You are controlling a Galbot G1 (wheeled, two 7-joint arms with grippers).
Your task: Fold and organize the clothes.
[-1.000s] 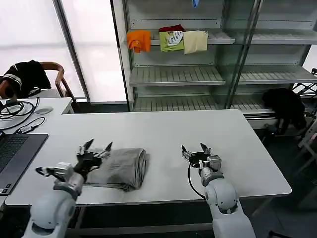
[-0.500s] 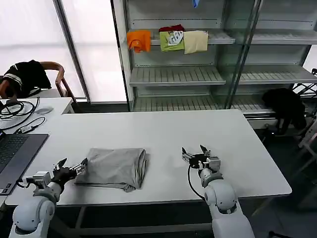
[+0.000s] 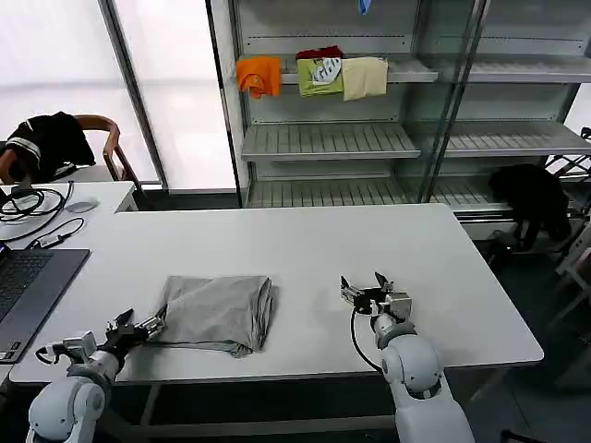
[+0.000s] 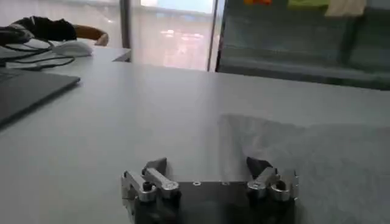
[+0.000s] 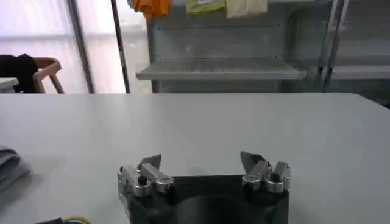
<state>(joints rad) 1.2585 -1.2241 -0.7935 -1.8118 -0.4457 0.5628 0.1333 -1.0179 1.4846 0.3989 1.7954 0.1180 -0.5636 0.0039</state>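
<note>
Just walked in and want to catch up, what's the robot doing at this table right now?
A light grey shirt lies folded into a compact rectangle on the white table. The left claw sits open at the shirt's near-left corner, low to the table, holding nothing. The right claw hovers open over the bare table to the right of the shirt, idle. The fold looks done; the shirt has not been put away anywhere.

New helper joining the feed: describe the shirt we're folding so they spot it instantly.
Start at the big white table. Near its front edge, just right of the laptop, lies the folded shirt: plain light grey and soft, the one garment lying on that table.
</note>
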